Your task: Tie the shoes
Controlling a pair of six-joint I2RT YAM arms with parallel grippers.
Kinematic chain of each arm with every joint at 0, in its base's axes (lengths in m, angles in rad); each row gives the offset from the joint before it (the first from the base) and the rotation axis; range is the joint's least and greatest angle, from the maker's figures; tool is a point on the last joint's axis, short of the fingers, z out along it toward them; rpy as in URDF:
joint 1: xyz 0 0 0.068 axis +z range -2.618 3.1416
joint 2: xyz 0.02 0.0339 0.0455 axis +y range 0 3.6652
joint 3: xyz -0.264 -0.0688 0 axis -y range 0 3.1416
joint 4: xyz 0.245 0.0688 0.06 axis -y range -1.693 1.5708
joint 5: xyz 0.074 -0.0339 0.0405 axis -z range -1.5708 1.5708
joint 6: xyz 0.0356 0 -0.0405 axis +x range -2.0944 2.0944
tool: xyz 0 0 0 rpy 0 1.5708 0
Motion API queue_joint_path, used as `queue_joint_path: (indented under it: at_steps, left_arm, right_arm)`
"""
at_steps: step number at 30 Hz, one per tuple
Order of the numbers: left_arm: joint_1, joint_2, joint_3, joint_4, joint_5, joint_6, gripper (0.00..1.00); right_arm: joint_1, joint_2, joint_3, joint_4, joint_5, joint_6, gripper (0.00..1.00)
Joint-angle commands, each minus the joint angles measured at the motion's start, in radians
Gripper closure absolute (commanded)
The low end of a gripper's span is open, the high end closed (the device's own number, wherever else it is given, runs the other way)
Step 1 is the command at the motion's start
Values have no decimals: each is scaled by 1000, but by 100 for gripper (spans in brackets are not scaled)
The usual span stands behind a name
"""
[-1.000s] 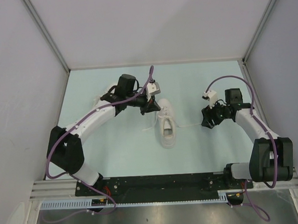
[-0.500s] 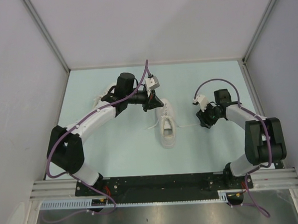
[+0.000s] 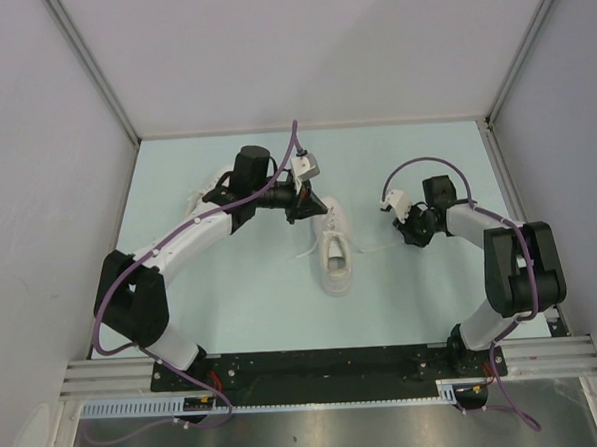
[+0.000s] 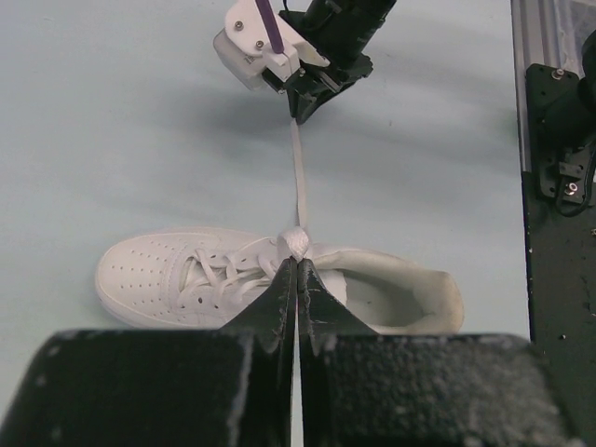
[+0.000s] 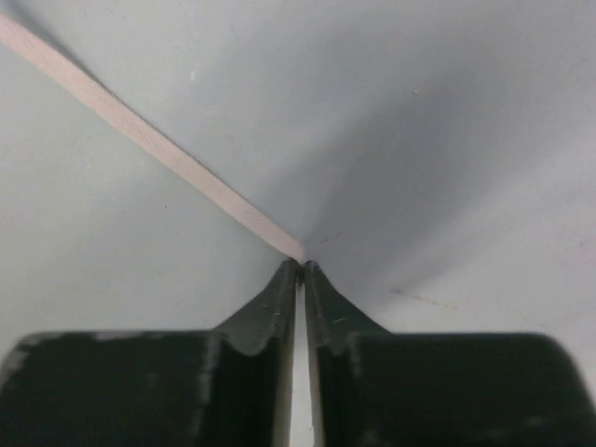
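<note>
R fingers (image 5: 268,312) tighter on lace (image 5: 149,140)

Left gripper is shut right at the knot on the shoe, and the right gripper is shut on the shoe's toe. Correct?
Not quite. The right gripper is not on the toe. It stands apart from the shoe, shut on the end of a lace that stretches off to the side, as the right wrist view shows. The left gripper is shut on a lace loop held up above the knot, not right at it.
</note>
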Motion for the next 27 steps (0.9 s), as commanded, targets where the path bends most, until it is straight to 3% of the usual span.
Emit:
queue_joint_path:
  at_steps: [1, 6, 9, 13, 23, 27]
  left_arm:
    - [-3, -12, 10, 1, 33, 36, 100]
    - [-3, -19, 9, -29, 44, 98, 100]
    - [-3, -26, 6, -52, 61, 148, 100]
    - [-3, -30, 7, -72, 86, 187, 100]
    - [-14, -59, -11, -101, 113, 275, 100]
    - [-22, -73, -25, -115, 122, 310, 100]
  right_arm:
    - [0, 15, 0, 3, 66, -38, 100]
    - [-17, -130, 47, 23, -7, 170, 100]
    - [-22, -196, 83, 116, -131, 316, 100]
    - [53, -256, 91, 331, -161, 491, 100]
    - [291, -106, 236, 678, -162, 704, 100]
    - [354, -36, 290, 778, -233, 812, 100]
